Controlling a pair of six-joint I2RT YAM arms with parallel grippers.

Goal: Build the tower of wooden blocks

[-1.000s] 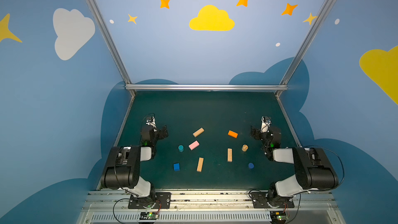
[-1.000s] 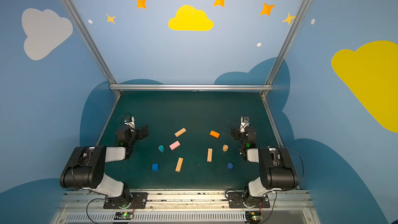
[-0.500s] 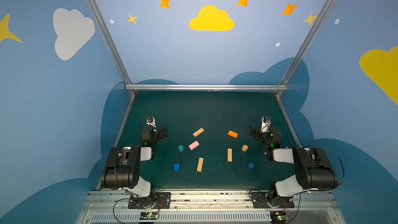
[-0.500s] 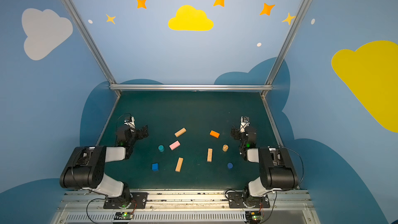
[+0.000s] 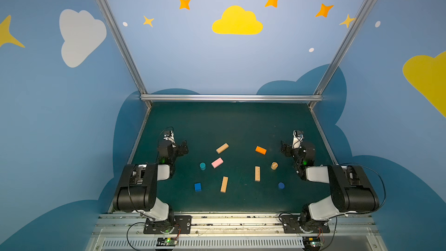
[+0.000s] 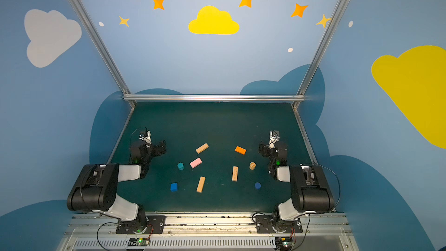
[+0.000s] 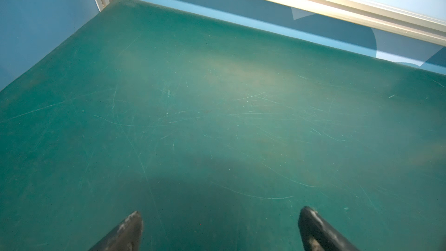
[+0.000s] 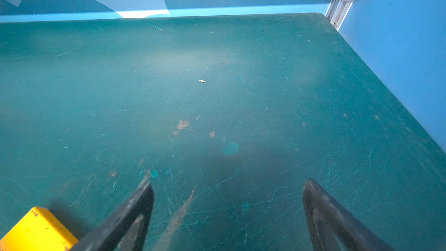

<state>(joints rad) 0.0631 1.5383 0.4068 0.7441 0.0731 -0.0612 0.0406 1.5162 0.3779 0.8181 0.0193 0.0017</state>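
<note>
Your left gripper (image 5: pixel 183 149) hangs low over the green mat (image 5: pixel 229 121) with its jaws spread wide and nothing between them. In the left wrist view, only scratched mat lies ahead of its dark fingertips (image 7: pixel 135 220).

Your right gripper (image 5: pixel 284 149) is likewise spread wide and holds nothing. In the right wrist view, a corner of the orange bar (image 8: pixel 36 230) shows just outside one fingertip (image 8: pixel 144 194), not touching it.

In both top views the blocks lie singly on the mat in the space between your two grippers, each one apart from the rest.

- **Left gripper:** The far tan bar (image 5: pixel 222 148) lies slanted, level with this gripper and toward the middle. The pink bar (image 5: pixel 217 162) and the teal cylinder (image 5: pixel 202 165) sit a little nearer the arm bases. The blue cube (image 5: pixel 197 186) and the near tan bar (image 5: pixel 224 184) are closer to the bases again.
- **Right gripper:** The orange bar is the nearest piece, just inward of the gripper. The tan cylinder (image 5: pixel 274 165) stands near it on the base side, with the right tan bar (image 5: pixel 257 173) just beside that cylinder. The dark-blue cylinder (image 5: pixel 281 185) sits closest to the right arm's base.
</note>
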